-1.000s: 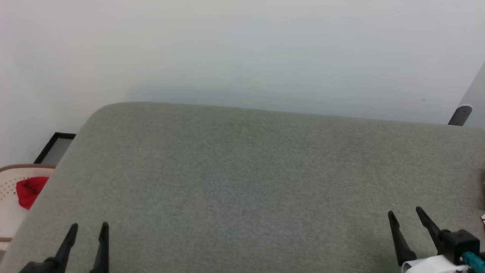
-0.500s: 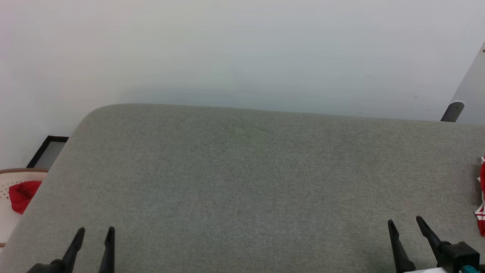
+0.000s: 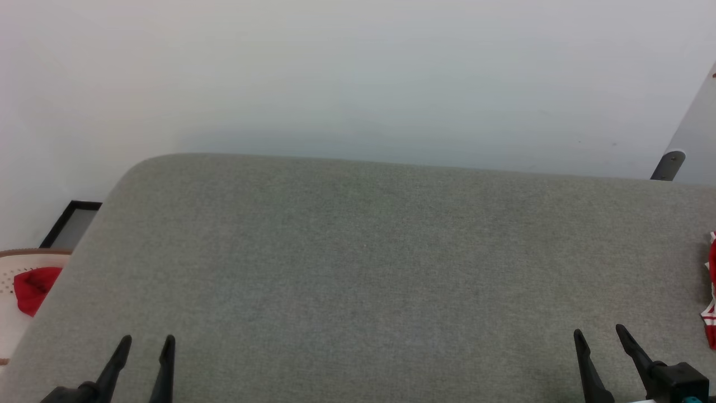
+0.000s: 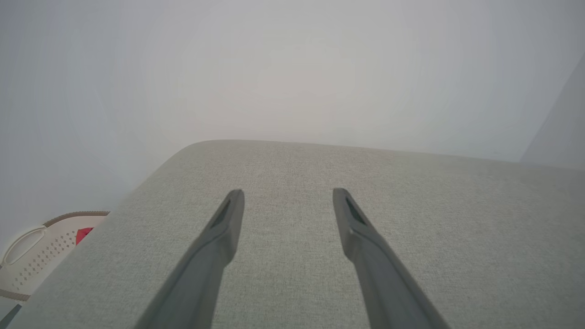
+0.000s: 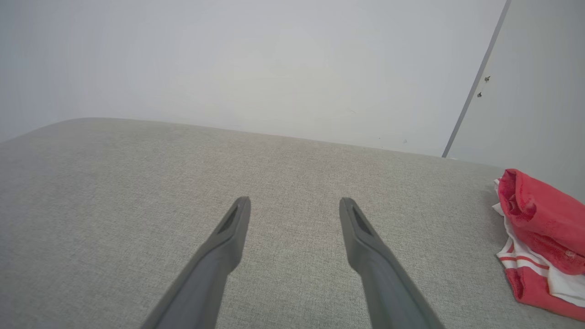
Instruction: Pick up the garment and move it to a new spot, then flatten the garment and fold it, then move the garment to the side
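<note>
Spreading across most of the head view, a table (image 3: 358,268) covered in grey woven cloth runs from a rounded far-left corner to the right edge, with a plain pale wall (image 3: 358,67) rising behind it. A grey panel (image 3: 699,129) leans in at the upper right, a small metal fitting (image 3: 668,165) at its foot. Folded clothing (image 5: 539,219) lies in a stack on the table's right end, red fabric layered over white parts with red striped trim; it sits well to the right of the right gripper and apart from it, and its lettering cannot be made out. Off the table's left side stands a pale perforated basket (image 3: 11,268) with a piece of red cloth (image 3: 33,285) inside, and beyond it a black-framed panel (image 3: 70,221) lies against the wall. The left gripper (image 3: 149,338) hangs over the table's near-left part, its two dark fingers spread wide with nothing between them. The right gripper (image 3: 597,330) hangs over the near-right part, fingers likewise spread and empty, pointing toward the wall.
</note>
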Tool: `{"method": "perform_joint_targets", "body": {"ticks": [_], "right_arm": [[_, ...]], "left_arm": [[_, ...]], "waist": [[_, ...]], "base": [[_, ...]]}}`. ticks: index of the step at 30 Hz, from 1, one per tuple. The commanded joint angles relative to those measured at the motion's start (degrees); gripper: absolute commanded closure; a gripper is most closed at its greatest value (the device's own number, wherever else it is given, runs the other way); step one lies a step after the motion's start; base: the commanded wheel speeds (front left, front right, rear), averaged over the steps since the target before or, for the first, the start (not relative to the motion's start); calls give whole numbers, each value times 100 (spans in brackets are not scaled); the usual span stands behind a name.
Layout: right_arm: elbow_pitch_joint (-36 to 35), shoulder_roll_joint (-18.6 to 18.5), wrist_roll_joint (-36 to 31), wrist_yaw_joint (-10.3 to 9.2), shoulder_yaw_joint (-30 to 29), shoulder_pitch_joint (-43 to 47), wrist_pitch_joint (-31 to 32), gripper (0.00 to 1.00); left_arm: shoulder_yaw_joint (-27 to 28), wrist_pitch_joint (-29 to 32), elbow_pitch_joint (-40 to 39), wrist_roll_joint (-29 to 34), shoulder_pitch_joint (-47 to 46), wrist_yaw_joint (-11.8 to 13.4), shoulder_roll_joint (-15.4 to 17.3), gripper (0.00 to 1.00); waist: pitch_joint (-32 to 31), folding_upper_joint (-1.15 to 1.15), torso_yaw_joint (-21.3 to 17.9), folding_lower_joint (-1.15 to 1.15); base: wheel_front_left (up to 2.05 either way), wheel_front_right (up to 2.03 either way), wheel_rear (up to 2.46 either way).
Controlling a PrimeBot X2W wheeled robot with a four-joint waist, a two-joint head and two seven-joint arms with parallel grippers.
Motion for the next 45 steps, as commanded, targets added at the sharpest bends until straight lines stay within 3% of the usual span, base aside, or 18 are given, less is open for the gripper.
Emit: {"method": "perform_joint_targets", "body": {"ticks": [1,12,13,18,45], "right_arm": [[5,8,-25,-6,-14,93,-29,0],[-9,83,-61,-6,14,164,-29,0],[-4,77,-11,0,4,88,0,100],[207,135,98,0,-11,129,67,100],[44,302,2803,-1,-249,-193,740,100]], "left_arm": [[-7,-5,7,-44,-7,-13,32,0],[-170,-5,46,-170,-11,-14,115,0],[-189,0,45,-153,-2,-1,111,100],[-263,24,244,-224,68,0,-86,100],[10,710,331,-2414,-423,-4,-592,100]], "waist": [[-3,0,3,0],[-11,0,-18,0],[-10,0,-18,0],[-7,0,-24,0],[89,0,-146,0]], "base": [[0,0,0],[0,0,0],[0,0,0],[0,0,0],[0,0,0]]}}
